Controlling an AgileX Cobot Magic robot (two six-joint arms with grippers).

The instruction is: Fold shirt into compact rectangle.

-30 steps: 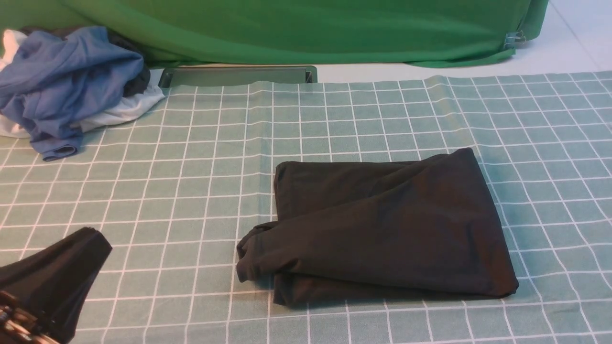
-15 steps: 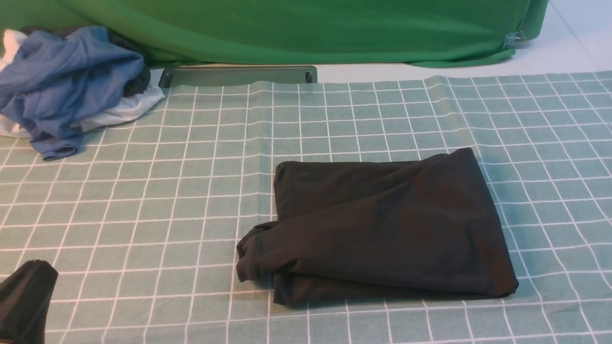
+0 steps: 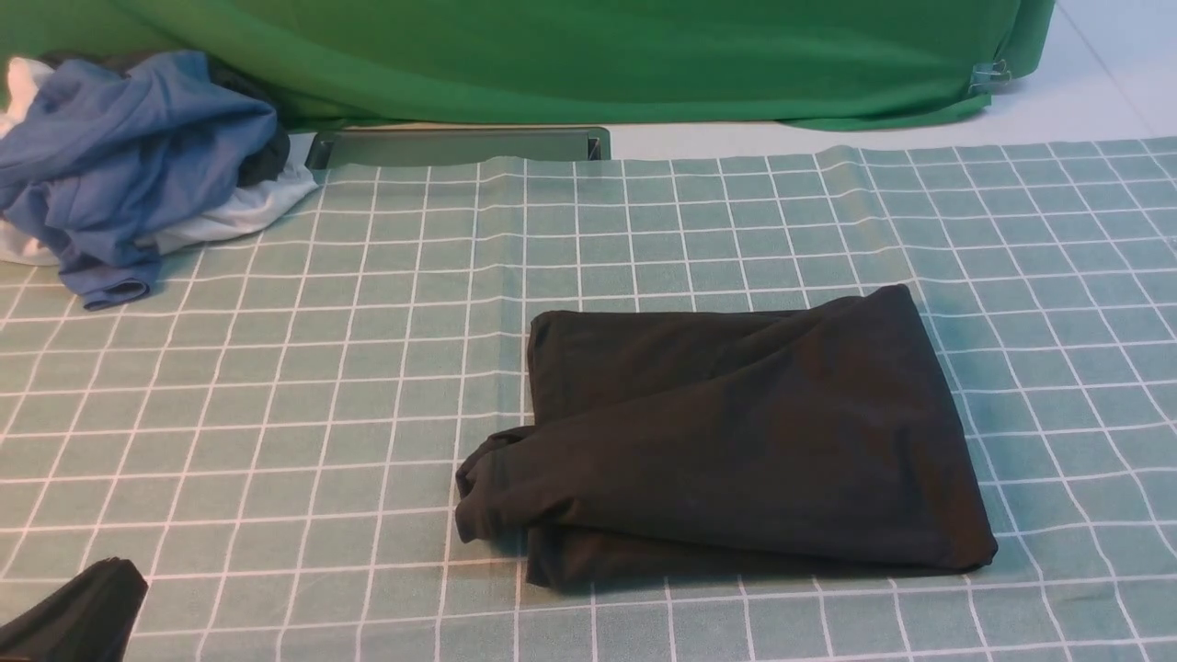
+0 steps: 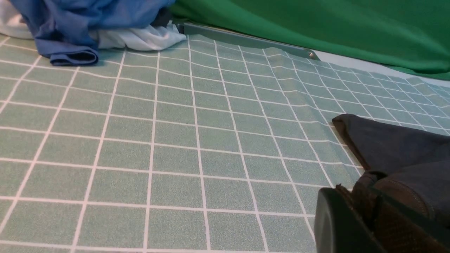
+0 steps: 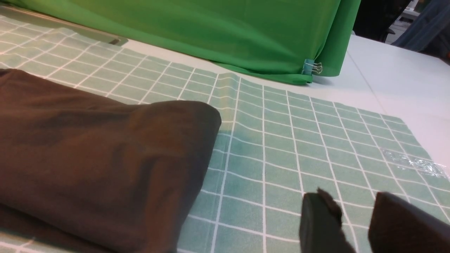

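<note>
The black shirt [image 3: 736, 441] lies folded into a rough rectangle on the checked tablecloth [image 3: 368, 368], right of centre, with a bunched corner sticking out at its near left. Only the dark tip of my left gripper [image 3: 78, 616] shows at the front view's bottom left corner, well clear of the shirt. In the left wrist view the left gripper [image 4: 351, 191] is shut with nothing in it, and the shirt [image 4: 393, 144] lies beyond it. My right gripper [image 5: 353, 200] stands open over bare cloth, to the right of the shirt [image 5: 98, 151], not touching it. It is out of the front view.
A heap of blue and white garments [image 3: 129, 165] sits at the far left. The green backdrop cloth [image 3: 588, 55] hangs along the back, with a grey metal bar [image 3: 455, 145] at its foot. White tabletop [image 3: 1085, 101] shows beyond the tablecloth's far right edge.
My left gripper has drawn back toward the front view's bottom left corner, so less of it shows. The shirt has not moved.
</note>
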